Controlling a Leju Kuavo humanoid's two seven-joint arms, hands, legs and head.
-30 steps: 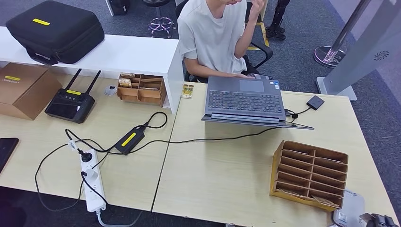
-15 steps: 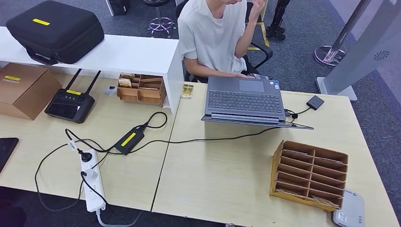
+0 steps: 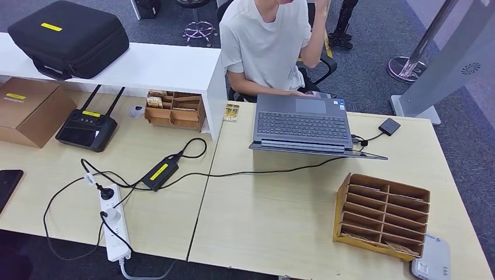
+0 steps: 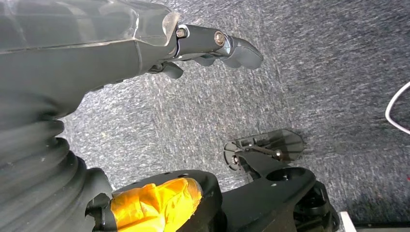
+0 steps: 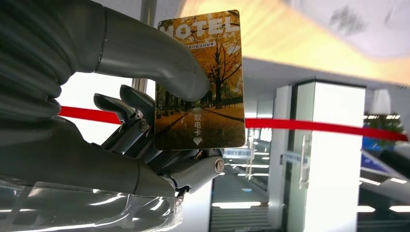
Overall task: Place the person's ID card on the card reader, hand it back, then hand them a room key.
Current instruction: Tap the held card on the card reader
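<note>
My right hand (image 5: 140, 145) pinches a room key card (image 5: 205, 87) between its thick thumb and darker fingers; the card shows autumn trees and the word HOTEL. It is held upright in the air, away from the desk. A person in a white T-shirt (image 3: 265, 44) sits behind the open laptop (image 3: 300, 125), one arm raised to the head. The grey-white card reader (image 3: 432, 261) lies at the desk's near right corner. My left hand (image 4: 203, 46) hangs over grey carpet, its fingers apart, holding nothing.
A slotted wooden card rack (image 3: 382, 214) stands beside the reader. A smaller wooden organiser (image 3: 175, 109) and a small printed card (image 3: 231, 111) sit by the white counter (image 3: 146, 67). Cables, a charger brick (image 3: 159, 172) and a power strip (image 3: 114, 230) cross the left desk.
My right hand, seen a second ago at the near right corner by the card reader, has left the head view. The person's raised arm shifted slightly.
</note>
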